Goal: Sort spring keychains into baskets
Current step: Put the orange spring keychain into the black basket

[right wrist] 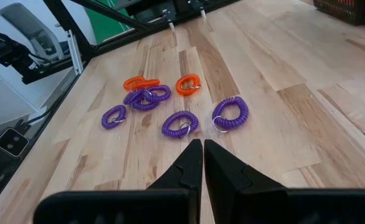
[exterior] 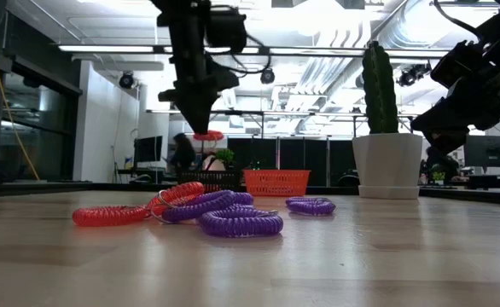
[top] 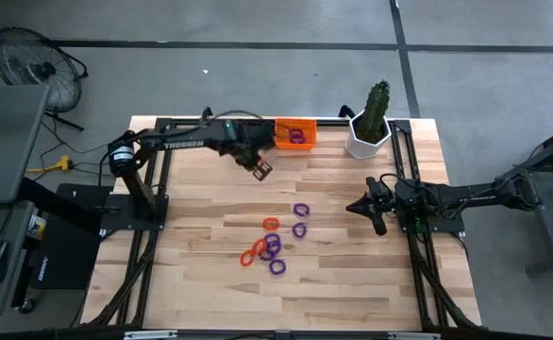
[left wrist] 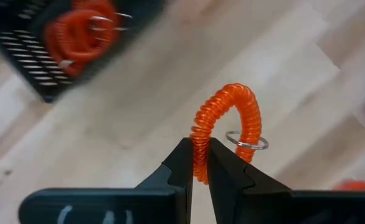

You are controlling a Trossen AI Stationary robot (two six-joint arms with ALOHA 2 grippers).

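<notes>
— Two arms are working over the worktop [top: 210,203], right?

— Yes. The left tool [top: 260,169] is hanging in the air toward 12 o'clock on the worktop. It is pinching one orange keychain [left wrist: 223,127] between its fingers [left wrist: 181,163]. A small metal ring [left wrist: 246,141] is dangling from that coil.

— Where are the baskets sitting?

— The orange basket [top: 295,133] is sitting at the 12 o'clock edge, with purple keychains [top: 298,136] lying inside. The black basket [left wrist: 30,62] is showing in the left wrist view, with orange coils [left wrist: 78,34] lying in it.

— And the rest of the keychains?

— They are lying in a loose pile [top: 272,241] near the middle of the worktop, purple and orange ones mixed.

— What is the other arm doing?

— The right tool [top: 369,208] is waiting at about 3 o'clock, with its fingers pressed together and nothing in them. The cactus pot [top: 368,142] is standing at about 1 o'clock.
</notes>
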